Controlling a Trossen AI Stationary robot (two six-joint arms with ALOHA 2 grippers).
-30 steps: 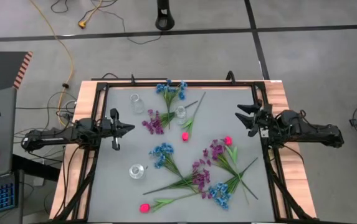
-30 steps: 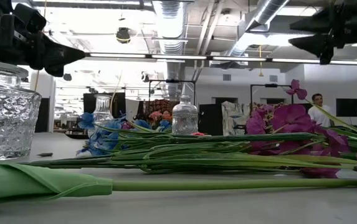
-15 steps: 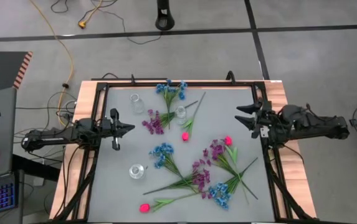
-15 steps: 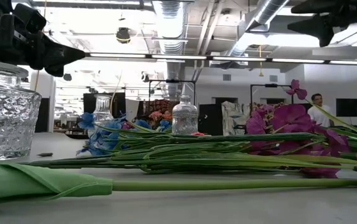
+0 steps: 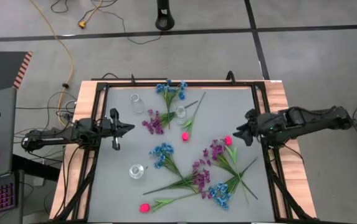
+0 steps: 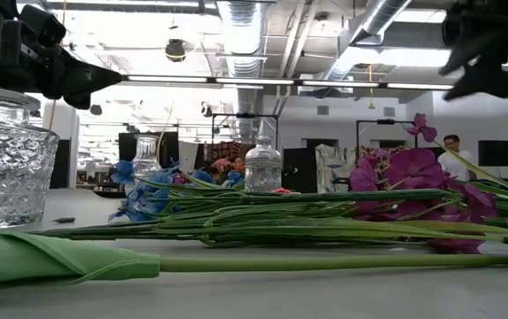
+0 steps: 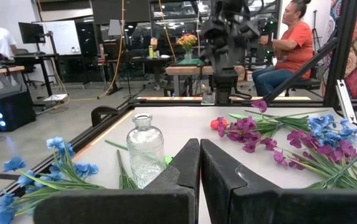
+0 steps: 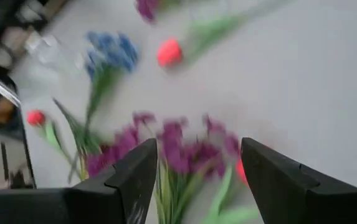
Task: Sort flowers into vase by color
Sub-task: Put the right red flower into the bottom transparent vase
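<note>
The right gripper, fingers spread and empty, is held at the table's right edge; the purple-bloomed, green-stalked artificial stem lies just inward, stalk angled toward the near edge, nearer this arm.

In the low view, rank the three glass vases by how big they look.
1. Cut-glass vase at left, but it's nearest the camera.
2. Middle vase.
3. Far vase, partly hidden by blue flowers; close to the second.

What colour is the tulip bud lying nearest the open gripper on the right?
Pink-red. The tulip bud shows best in the high view, near the right gripper.
</note>
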